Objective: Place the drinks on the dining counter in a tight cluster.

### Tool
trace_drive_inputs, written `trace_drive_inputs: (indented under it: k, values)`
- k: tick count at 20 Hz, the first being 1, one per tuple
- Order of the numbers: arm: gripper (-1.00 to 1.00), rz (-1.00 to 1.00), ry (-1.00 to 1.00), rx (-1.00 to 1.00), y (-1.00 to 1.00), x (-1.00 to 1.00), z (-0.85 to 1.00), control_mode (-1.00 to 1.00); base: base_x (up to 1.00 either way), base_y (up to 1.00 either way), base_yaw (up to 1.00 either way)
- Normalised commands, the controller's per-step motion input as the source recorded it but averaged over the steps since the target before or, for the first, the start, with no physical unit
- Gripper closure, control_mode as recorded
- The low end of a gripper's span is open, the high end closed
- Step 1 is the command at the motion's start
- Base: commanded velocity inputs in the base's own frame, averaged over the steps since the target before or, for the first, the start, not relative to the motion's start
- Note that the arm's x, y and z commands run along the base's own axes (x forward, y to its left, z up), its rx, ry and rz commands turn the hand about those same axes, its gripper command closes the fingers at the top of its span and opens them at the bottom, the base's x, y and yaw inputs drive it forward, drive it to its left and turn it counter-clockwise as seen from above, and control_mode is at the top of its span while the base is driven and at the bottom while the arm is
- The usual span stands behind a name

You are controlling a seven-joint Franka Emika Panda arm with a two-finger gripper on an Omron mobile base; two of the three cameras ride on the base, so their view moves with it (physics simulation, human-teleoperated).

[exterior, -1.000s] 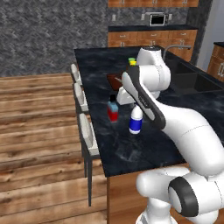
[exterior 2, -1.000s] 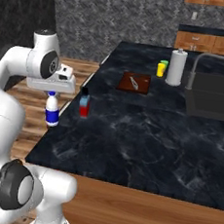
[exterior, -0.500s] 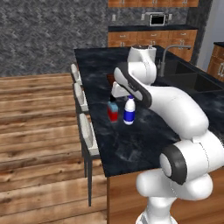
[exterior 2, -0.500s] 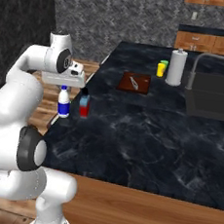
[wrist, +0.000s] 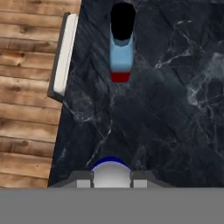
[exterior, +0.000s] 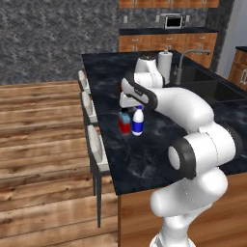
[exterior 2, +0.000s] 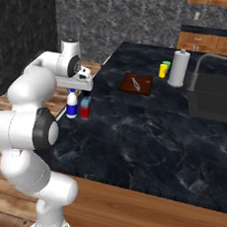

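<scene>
My gripper (exterior: 138,108) (exterior 2: 74,90) (wrist: 112,179) is shut on the top of the small white-and-blue bottle (exterior: 138,122) (exterior 2: 72,105) (wrist: 111,168). The bottle stands upright, close to the right of the squat blue-and-red bottle with a black cap (exterior: 125,123) (exterior 2: 85,107) (wrist: 121,48). Both are near the stool-side edge of the black marble dining counter (exterior: 144,159) (exterior 2: 143,133) (wrist: 175,109). Whether the held bottle rests on the top or hangs just above it, I cannot tell.
White stools (exterior: 96,144) (wrist: 63,57) line the counter's edge over the wood floor. Farther along the counter are a dark red board (exterior 2: 136,83), small yellow and green cups (exterior 2: 164,69), a paper towel roll (exterior: 165,61) (exterior 2: 178,67), and a sink with faucet (exterior 2: 214,99).
The arm has carried the white-and-blue bottle farther along the counter and to the left, up beside the squat bottle. The squat bottle has stayed put.
</scene>
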Motion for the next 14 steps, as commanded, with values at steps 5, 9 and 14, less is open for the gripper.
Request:
trace_drive_inputs:
  k: [5,9,14]
  values:
    - [1.0,-0.03,0.0,0.0,0.0,0.53,-0.35,-1.0,0.0,0.0,0.0]
    - [1.0,-0.02,0.0,0.0,0.0,0.3,-0.38,-1.0,0.0,0.0,0.0]
    - [1.0,-0.02,0.0,0.0,0.0,0.21,-0.36,-1.0,0.0,0.0,0.0]
